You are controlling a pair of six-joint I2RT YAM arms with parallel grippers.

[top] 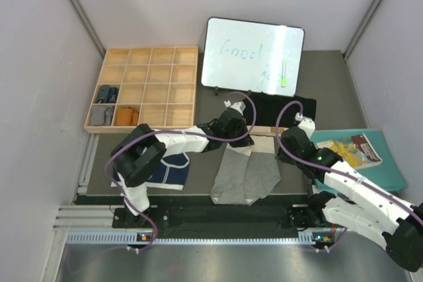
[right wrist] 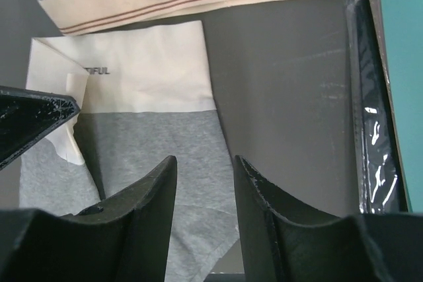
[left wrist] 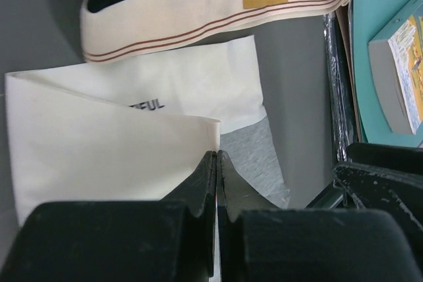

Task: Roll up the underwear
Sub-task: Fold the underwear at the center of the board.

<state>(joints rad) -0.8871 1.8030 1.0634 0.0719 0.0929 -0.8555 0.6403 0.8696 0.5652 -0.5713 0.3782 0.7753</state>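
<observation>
Counter (top: 330,84), dark grey.
- Rear left: wooden compartment tray (top: 151,84).
- Rear centre: whiteboard (top: 253,57).
- In front of it: black briefs (top: 291,110), beige waistband.
- Centre: grey briefs (top: 246,173), cream waistband, just beside the black pair.
- Near left: navy briefs (top: 168,171), white trim.
- Right: teal folder (top: 380,173).

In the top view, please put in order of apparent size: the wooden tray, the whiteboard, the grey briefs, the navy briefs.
Largest: wooden tray, then whiteboard.
Then: grey briefs.
Smallest: navy briefs, partly hidden under the left arm.
</observation>
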